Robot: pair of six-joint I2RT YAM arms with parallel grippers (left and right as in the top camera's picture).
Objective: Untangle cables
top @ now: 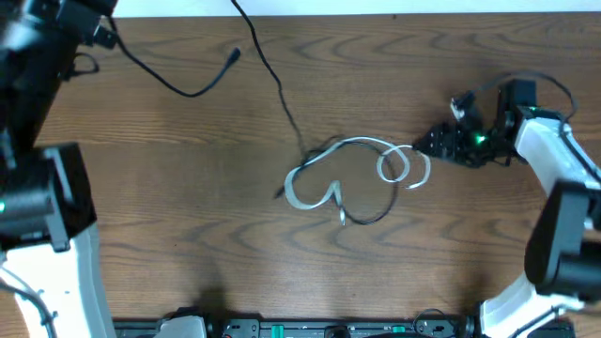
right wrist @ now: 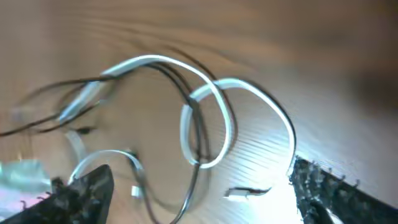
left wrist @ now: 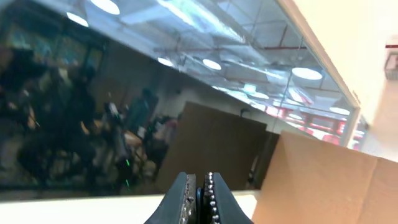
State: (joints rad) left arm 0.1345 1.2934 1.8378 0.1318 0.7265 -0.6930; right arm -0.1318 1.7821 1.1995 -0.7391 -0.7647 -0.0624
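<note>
The right claw (right wrist: 200, 198) stood spread wide and empty, low over the table (top: 169, 188). Just ahead of its jaws lay the small loop of the white cable (right wrist: 219, 102). The black cable (right wrist: 194, 127) ran across that loop, and a short white end lay near one finger. Farther ahead the white cable swept round in a larger arc with the black running along it, and the two crossed more than once. Beyond the tangle the black cable ran off alone toward the far edge, its plug (top: 234, 55) well apart from the bundle. Farthest off, the left claw (left wrist: 198, 198) was pressed together, held the black cable, and pointed up away from the table.

The step in hand looked to be a fresh grasp at the small loop. It would go best if the claw closed on the white strand alone, near its free end and clear of the black. Pinching a crossing would likely drag both cords and tighten the tangle. A low, slow pull back toward the claw's own side should let the white end slip out of the loop. The blurred wrist view left the exact over-and-under unclear, so that wanted checking first.
</note>
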